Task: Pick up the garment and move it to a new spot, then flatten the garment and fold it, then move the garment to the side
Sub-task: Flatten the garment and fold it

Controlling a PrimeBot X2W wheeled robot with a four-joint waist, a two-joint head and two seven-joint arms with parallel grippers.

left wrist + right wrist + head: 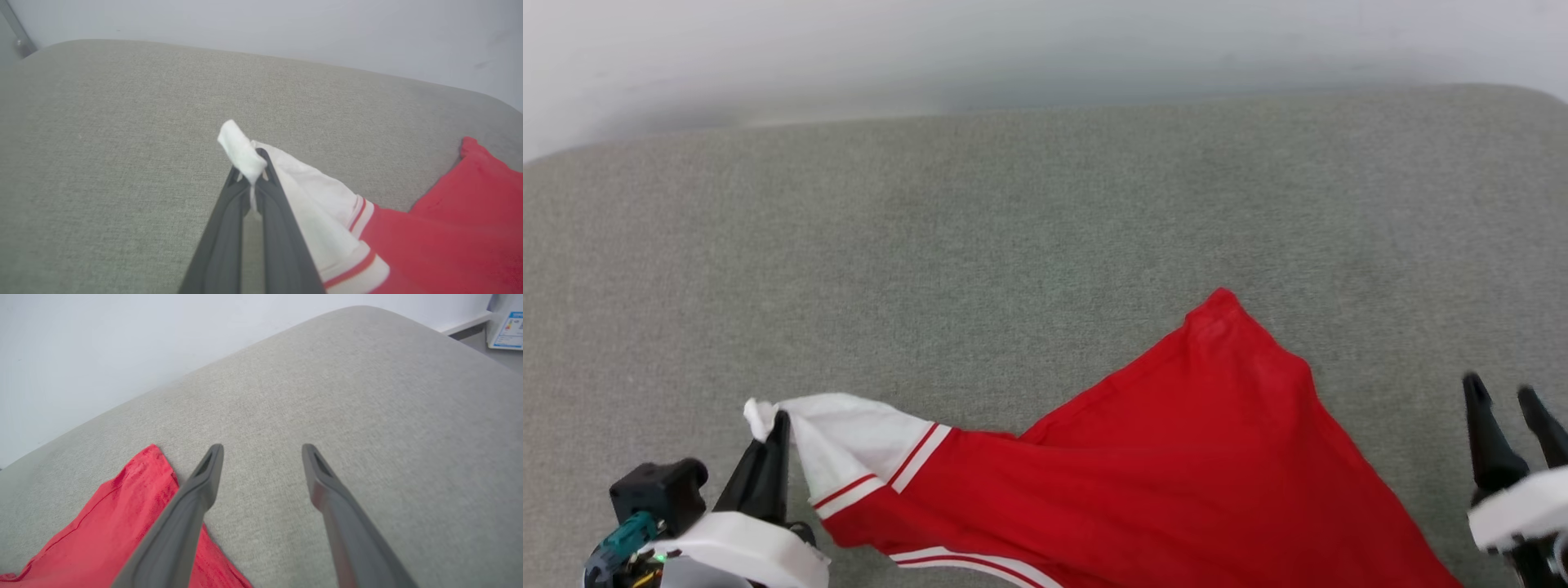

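Left fingers (280, 228): we are pinching the garment's (1143, 457) white sleeve tip (241, 151), pressed together on it. Right fingers (196, 498): we are holding them spread, gripping nothing, near the garment's right side. Garment is lying rumpled on the grey padded surface (1013, 229).

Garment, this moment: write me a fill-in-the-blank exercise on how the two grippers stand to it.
The left gripper is shut on a ____ sleeve of the garment.
The jaws of the right gripper stand ____, with nothing between them.
The body of the garment is ____.
Missing words: white; open; red.
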